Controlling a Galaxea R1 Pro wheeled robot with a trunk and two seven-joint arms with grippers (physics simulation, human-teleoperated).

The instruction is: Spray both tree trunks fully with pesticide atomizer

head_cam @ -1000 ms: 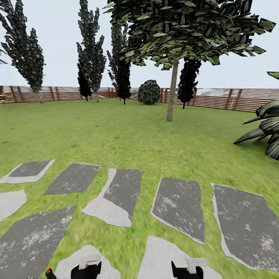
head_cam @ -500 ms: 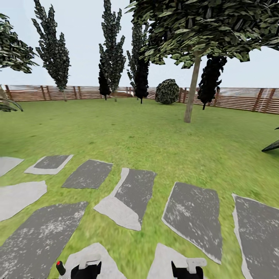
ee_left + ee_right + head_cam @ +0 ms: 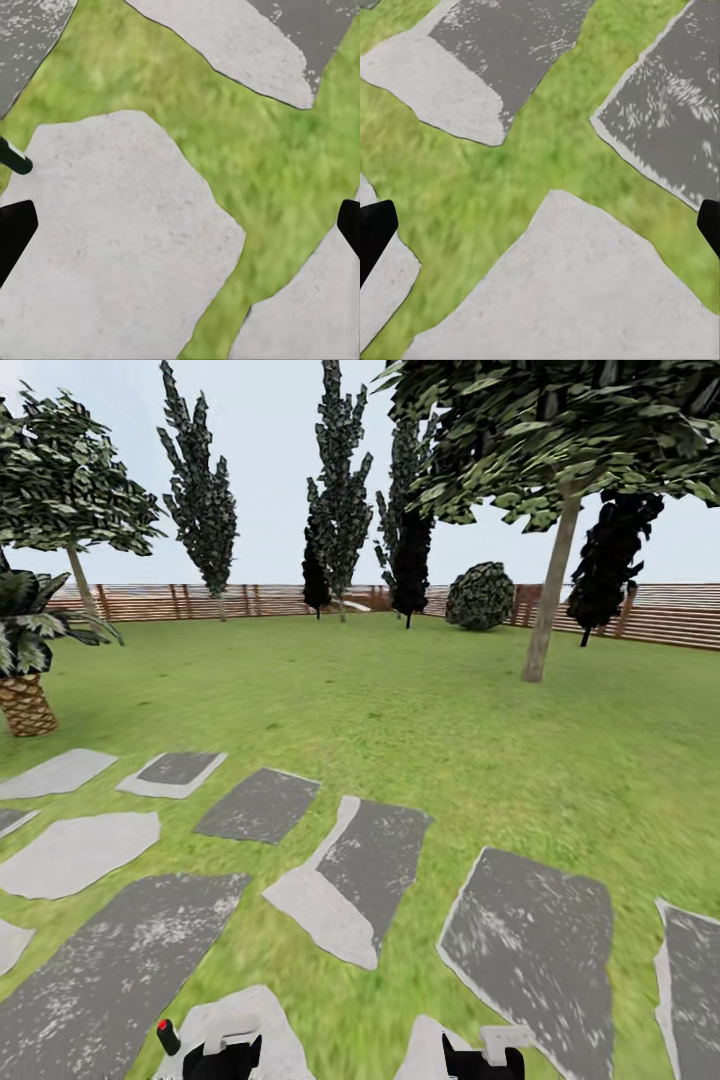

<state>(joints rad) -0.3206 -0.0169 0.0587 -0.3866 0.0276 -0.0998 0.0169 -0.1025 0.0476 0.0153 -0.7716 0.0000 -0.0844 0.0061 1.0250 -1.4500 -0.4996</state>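
The pesticide atomizer point(image 3: 167, 1037), a small dark bottle with a red top, sits at the edge of a pale slab just left of my left gripper point(image 3: 222, 1056). In the left wrist view its dark body point(image 3: 15, 157) pokes in at the frame edge, outside the left gripper point(image 3: 180, 232). That gripper is open and holds nothing. My right gripper point(image 3: 485, 1058) hangs open over grass and a pale slab point(image 3: 577, 292). A tall tree's bare grey-brown trunk point(image 3: 548, 600) rises on the lawn at far right. A second leafy tree point(image 3: 80, 575) stands far left by the fence.
Grey paving slabs point(image 3: 360, 860) spread across the grass point(image 3: 400, 710) in front of me. A short palm with a scaly brown stump point(image 3: 25, 705) stands at left. Thin dark cypresses point(image 3: 338, 510), a round bush point(image 3: 480, 596) and the brown slat fence point(image 3: 260, 600) line the back.
The camera has turned left, so the whole scene slid right. The palm and the far-left tree came into view, and more of the atomizer now shows beside the left gripper.
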